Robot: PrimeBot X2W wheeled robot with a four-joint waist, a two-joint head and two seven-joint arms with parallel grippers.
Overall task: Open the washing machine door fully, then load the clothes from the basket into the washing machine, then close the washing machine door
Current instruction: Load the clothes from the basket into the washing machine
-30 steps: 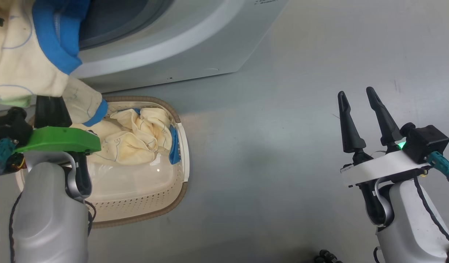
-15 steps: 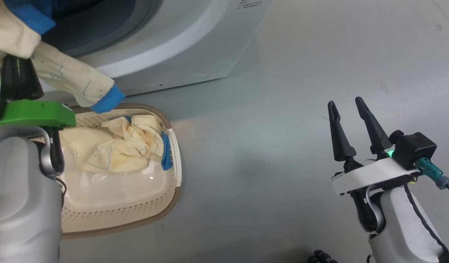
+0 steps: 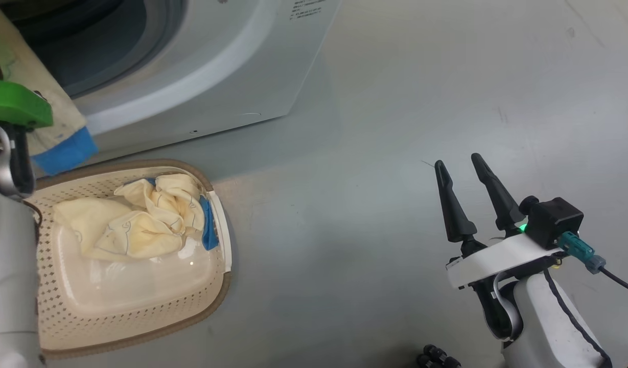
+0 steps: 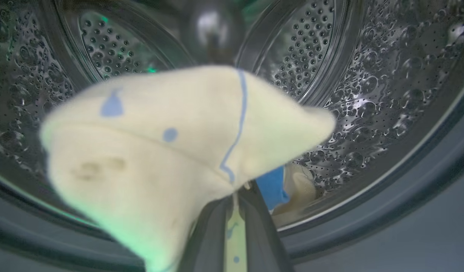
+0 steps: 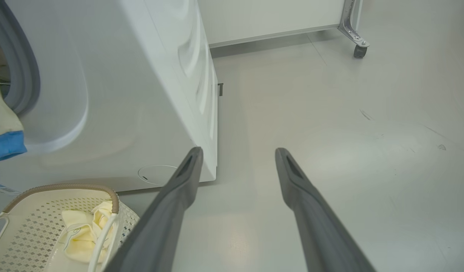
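Note:
My left gripper (image 4: 235, 198) is shut on a cream piece of the clothes (image 4: 160, 151) and holds it at the mouth of the washing machine's steel drum (image 4: 367, 75). A cream and blue fold (image 4: 277, 187) hangs just behind the fingers. From the head, that garment's blue-cuffed sleeve (image 3: 63, 148) hangs over the washing machine (image 3: 216, 76) front, above the basket (image 3: 140, 319). More clothes (image 3: 135, 220) lie bunched in the basket. My right gripper (image 3: 457, 160) stands open and empty over the floor, far right of the basket. The washing machine door is out of view.
The left arm's green wrist bracket (image 3: 12, 105) sits at the frame's left edge. In the right wrist view the washing machine's side (image 5: 179, 75) runs back toward a white cabinet on a caster wheel (image 5: 358, 51). Grey floor (image 3: 395, 128) stretches to the right.
The head camera has shifted. My left gripper has carried the cream garment up from the basket to the machine's opening, and its sleeve has lifted off the basket. The right gripper stays open.

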